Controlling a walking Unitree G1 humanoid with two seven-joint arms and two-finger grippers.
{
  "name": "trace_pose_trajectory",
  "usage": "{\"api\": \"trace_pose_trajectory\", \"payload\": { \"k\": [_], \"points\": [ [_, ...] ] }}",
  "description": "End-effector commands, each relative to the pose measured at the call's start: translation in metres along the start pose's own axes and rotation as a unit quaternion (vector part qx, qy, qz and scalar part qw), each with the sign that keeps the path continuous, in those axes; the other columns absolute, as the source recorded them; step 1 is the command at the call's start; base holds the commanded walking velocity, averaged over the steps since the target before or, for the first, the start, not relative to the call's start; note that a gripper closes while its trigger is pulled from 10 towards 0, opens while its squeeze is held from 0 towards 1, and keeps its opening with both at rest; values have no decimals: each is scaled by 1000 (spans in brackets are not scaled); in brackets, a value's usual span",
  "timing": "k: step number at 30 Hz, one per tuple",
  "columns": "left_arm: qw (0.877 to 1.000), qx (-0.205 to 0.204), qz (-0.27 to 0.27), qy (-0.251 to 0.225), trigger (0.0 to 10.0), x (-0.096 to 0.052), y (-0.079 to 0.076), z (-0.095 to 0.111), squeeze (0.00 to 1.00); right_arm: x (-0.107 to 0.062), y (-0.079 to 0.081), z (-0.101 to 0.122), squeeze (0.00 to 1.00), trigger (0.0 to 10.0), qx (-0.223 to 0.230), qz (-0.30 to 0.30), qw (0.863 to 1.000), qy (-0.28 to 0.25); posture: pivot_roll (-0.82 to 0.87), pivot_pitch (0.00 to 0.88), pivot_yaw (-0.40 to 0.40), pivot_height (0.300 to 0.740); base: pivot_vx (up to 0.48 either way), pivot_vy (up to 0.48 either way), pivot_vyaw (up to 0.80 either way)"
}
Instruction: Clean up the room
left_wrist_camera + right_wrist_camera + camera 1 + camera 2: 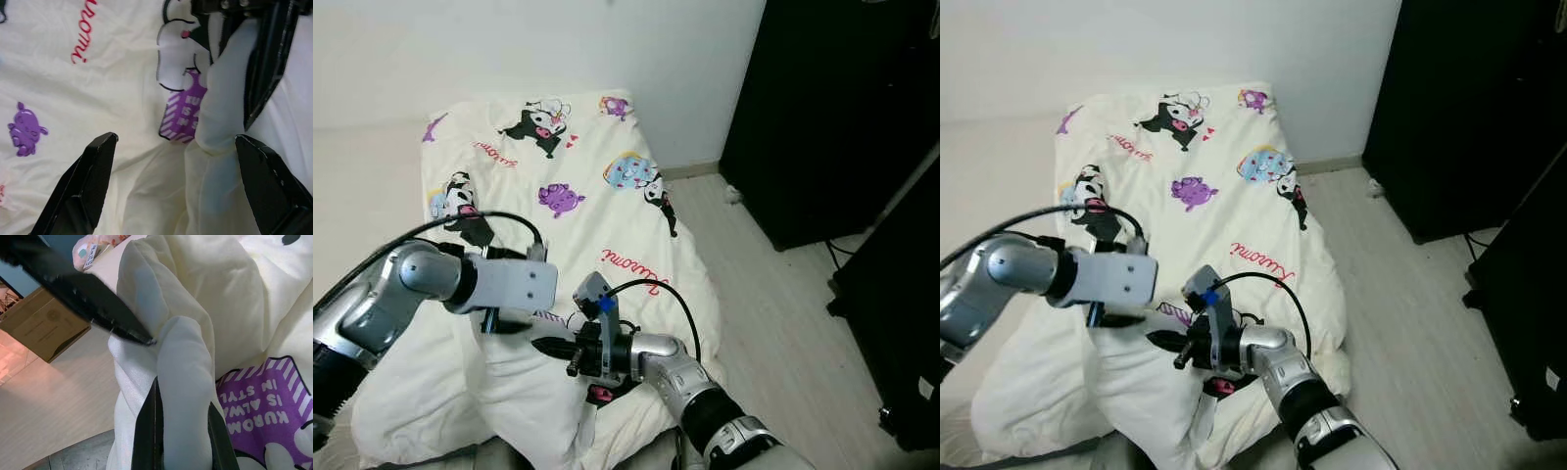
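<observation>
A cream blanket point(570, 176) printed with cartoon characters and red lettering covers a low mattress against the wall. Its near end is bunched into a thick fold point(533, 392). My right gripper point(544, 345) is shut on a ridge of that fold, and the cloth shows pinched between its fingers point(146, 431). My left gripper point(501, 323) hovers just beside it over the same bunch, open, with its fingers point(93, 171) spread wide on either side of the ridge and a purple striped print point(182, 115).
A tall black cabinet point(832, 117) stands to the right, with more black furniture point(901, 323) nearer. Pale wood floor point(773, 323) runs between it and the mattress. A small white scrap point(732, 194) lies by the skirting. A cardboard box point(44, 325) sits on the floor.
</observation>
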State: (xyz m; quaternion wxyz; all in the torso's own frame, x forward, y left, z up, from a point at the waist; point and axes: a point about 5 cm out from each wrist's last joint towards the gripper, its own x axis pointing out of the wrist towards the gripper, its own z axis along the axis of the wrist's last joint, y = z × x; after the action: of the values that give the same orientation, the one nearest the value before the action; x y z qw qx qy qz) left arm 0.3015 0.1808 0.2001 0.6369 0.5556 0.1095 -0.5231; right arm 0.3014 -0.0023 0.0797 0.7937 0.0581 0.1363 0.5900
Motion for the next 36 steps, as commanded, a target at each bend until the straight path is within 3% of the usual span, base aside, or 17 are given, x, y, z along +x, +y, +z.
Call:
{"api": "trace_pose_trajectory", "payload": {
  "k": [1, 7, 15, 16, 31, 32, 33, 34, 36],
  "points": [
    [999, 2, -33, 2, 10000, 6, -10, 1, 0, 24, 25, -1, 0, 10000, 15, 41, 999, -22, -54, 159, 23, 566, 0, 0, 0],
    [996, 4, -78, 42, 10000, 8, -20, -11, 0, 25, 24, 0, 0, 10000, 15, 39, 999, -23, -56, 157, 27, 566, 0, 0, 0],
    [995, 6, -70, 70, 10000, 11, -16, -19, 0, 25, 25, 0, 0, 10000, 15, 40, 999, -23, -58, 152, 30, 566, 0, 0, 0],
    [995, 7, -66, 71, 157, 11, -15, -19, 0, 25, 25, 0, 0, 10000, 15, 40, 999, -23, -58, 148, 32, 566, 0, 0, 0],
    [995, 3, -73, 74, 0, 11, -15, -23, 0, 25, 21, 4, 0, 10000, 31, 25, 998, -37, -60, 142, 36, 566, 0, 0, 0],
    [995, 1, -73, 75, 0, 11, -16, -24, 0, 24, 19, 8, 267, 10000, 46, 22, 997, -54, -61, 142, 38, 566, 0, 0, 0],
    [994, 0, -73, 76, 0, 10, -16, -25, 0, 24, 18, 10, 267, 10000, 55, 20, 996, -65, -61, 142, 38, 566, 0, 0, 0],
    [994, -6, -73, 79, 0, 9, -17, -28, 0, 20, 15, 20, 1000, 10000, 80, 22, 991, -105, -61, 143, 40, 566, 0, 0, 0],
    [994, -9, -73, 80, 0, 8, -18, -29, 0, 19, 14, 23, 1000, 10000, 88, 24, 989, -120, -61, 143, 41, 566, 0, 0, 0]
  ]
}}
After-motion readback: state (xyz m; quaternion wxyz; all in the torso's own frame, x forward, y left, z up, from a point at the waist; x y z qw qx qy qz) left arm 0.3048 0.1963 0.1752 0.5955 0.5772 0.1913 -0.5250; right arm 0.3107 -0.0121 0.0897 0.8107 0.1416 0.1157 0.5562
